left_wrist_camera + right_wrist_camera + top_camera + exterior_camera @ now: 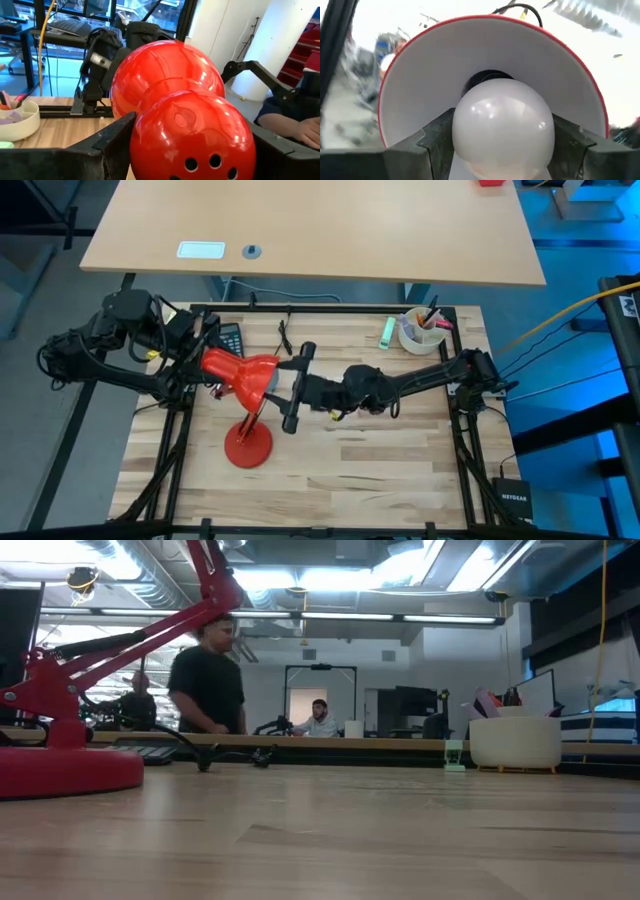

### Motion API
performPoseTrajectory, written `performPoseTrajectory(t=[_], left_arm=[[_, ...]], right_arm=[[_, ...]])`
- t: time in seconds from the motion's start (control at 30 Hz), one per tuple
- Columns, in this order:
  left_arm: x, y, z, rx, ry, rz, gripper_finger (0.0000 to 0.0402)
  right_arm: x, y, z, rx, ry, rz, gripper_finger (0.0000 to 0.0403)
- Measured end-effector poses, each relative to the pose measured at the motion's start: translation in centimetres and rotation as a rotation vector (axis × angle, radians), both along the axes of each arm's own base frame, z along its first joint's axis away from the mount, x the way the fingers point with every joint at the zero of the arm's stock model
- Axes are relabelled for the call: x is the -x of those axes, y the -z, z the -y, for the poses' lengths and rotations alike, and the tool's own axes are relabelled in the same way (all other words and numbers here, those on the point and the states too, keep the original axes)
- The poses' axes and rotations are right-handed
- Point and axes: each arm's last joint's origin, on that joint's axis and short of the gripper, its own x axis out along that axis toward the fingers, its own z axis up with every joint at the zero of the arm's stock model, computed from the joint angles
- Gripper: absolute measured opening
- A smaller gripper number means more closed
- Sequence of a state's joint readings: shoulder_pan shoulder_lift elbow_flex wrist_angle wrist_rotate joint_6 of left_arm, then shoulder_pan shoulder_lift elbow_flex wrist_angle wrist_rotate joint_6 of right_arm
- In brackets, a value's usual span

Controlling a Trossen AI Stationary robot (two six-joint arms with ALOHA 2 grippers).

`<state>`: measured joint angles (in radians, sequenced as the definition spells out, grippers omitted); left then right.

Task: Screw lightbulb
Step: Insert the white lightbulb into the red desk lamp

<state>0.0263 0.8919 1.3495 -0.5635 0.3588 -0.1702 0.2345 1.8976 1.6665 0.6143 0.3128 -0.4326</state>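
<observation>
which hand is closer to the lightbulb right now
Right. The right hand is clamped on the lightbulb itself, holding it at the mouth of the red lamp shade. The left hand grips the back of the shade, on the far side from the bulb.

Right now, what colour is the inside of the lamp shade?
White, with a red rim; the right wrist view shows the lamp shade best, behind the bulb.

Lightbulb (502, 127) inside lamp shade (420, 90)

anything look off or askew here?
Nothing stands out. The left claw clamps the red lamp shade, and the right claw holds the lightbulb centred in the shade's mouth. No spill or damage.
</observation>
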Motion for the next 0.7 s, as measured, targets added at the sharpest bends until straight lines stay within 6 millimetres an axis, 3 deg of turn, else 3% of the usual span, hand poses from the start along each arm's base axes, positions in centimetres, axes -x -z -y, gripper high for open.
performPoseTrajectory(t=[0.7], left_arm=[[-0.17, 0.12, -0.04, -0.147, 0.005, 0.038, 0.0267]], right_arm=[[-0.10, 0.13, 0.31, -1.135, -0.431, 0.087, 0.0246]])
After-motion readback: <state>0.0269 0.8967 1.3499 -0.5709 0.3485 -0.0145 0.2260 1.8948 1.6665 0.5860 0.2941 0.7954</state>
